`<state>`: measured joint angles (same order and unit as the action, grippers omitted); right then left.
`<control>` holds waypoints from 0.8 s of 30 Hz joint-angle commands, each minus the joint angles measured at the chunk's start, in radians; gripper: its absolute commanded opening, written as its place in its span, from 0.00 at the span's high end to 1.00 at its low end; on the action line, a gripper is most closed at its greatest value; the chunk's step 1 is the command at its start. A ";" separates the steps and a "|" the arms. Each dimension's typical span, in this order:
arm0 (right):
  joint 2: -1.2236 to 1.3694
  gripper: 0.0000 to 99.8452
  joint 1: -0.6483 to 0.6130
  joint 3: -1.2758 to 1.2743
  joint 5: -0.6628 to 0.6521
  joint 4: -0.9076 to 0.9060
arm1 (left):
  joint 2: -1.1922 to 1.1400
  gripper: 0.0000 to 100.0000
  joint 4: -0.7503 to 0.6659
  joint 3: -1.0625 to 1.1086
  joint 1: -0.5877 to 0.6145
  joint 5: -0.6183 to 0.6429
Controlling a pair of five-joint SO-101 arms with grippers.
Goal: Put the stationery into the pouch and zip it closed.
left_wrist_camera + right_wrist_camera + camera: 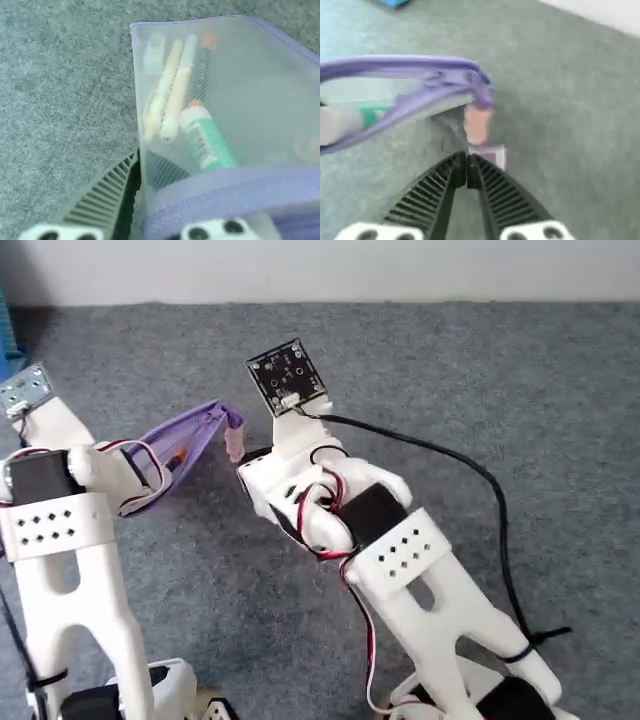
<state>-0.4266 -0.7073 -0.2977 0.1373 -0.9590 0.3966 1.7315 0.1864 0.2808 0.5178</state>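
Left gripper (141, 176): pinching the pouch (240, 100) rim, stationery (170, 100) inside.
Right gripper (466, 164): pressed together, tips right at the pink zip pull (477, 124).

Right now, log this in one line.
pouch open, stationery inside | left tool shut on pouch | right tool shut by zipper pull

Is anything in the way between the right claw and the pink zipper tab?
Nothing visible. The pink zipper tab hangs off the pouch just beyond the right gripper, whose fingertips are shut, with carpet and a small white-and-purple piece behind.
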 commanded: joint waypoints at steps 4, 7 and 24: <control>-0.119 0.99 -0.137 0.097 0.011 0.001 | 0.005 0.99 0.018 -0.002 0.003 0.014; -0.107 0.99 -0.189 0.104 0.014 0.002 | 0.012 0.99 0.018 -0.002 0.002 0.014; -0.245 0.99 0.185 0.097 0.015 -0.145 | 0.152 0.99 0.021 -0.351 -0.140 0.014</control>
<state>-0.6107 -0.5846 -0.2470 0.1435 -1.0541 0.5040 1.7392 -0.0744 0.1488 0.5224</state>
